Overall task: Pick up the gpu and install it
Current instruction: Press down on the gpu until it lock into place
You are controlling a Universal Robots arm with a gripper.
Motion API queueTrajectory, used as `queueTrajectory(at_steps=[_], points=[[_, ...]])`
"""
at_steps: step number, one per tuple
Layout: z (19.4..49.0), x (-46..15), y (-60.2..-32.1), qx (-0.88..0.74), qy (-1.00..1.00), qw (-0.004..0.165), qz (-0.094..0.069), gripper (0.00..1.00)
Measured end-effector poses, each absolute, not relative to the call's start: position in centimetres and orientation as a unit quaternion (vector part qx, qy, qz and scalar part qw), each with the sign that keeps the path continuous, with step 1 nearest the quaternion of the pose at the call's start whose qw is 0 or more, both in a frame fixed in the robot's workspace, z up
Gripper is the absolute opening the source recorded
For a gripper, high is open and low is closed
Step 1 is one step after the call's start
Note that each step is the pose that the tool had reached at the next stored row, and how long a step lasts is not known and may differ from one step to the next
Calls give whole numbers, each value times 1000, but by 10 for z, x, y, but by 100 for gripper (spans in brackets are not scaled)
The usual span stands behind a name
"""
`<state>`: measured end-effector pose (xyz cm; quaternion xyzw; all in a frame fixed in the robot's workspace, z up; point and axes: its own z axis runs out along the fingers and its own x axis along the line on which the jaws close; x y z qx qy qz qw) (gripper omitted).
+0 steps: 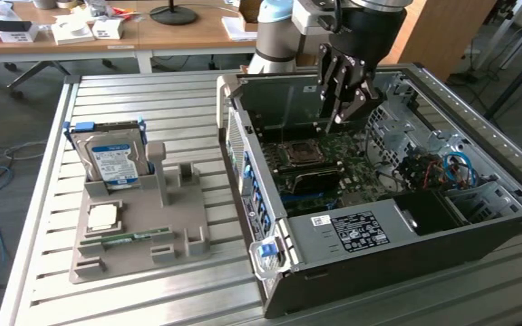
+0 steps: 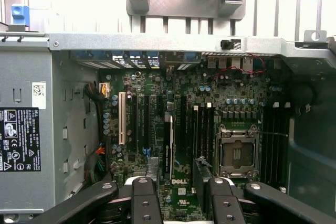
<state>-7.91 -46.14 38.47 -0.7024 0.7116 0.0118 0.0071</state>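
Grey plastic forms the stepped parts holder (image 1: 157, 224) on the slatted metal table (image 1: 43, 204), at the exterior view's left of the open computer case (image 1: 406, 251). A silver hard drive (image 1: 111, 159) with a blue-white label stands upright in it, a small square chip (image 1: 103, 216) lies flat, and a green memory stick (image 1: 125, 238) rests along a lower step. The black gripper (image 1: 342, 102) hangs inside the case above the green motherboard (image 2: 152, 124), near the square metal processor socket (image 2: 236, 153). The gpu (image 2: 167, 148), a thin black card, stands on edge in a motherboard slot, seemingly seated, below the fingers (image 2: 144, 200). They are spread apart and do not touch the card. Grey power supply housing (image 1: 370, 234) walls off the case's near end.
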Motion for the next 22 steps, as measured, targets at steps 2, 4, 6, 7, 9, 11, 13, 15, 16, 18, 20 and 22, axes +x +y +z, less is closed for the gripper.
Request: queueTrajectory(at_steps=[2, 4, 6, 7, 9, 11, 13, 15, 16, 18, 20, 22], points=[[385, -79, -461, -702, 712, 7, 12, 39], [385, -79, -461, -702, 712, 7, 12, 33], [385, -79, -461, -702, 712, 7, 12, 27], [385, -79, -461, -702, 712, 7, 12, 22], [385, -79, -461, -702, 712, 7, 12, 11], [385, -79, -461, -702, 712, 7, 12, 11], [385, -79, -461, -702, 712, 7, 12, 11], [385, -79, -461, -702, 712, 7, 12, 11], [385, -79, -461, -702, 712, 7, 12, 11], [383, -79, -461, -702, 712, 7, 12, 11], [379, -79, -461, -702, 712, 7, 12, 11], [375, -79, -461, -702, 712, 7, 12, 11]])
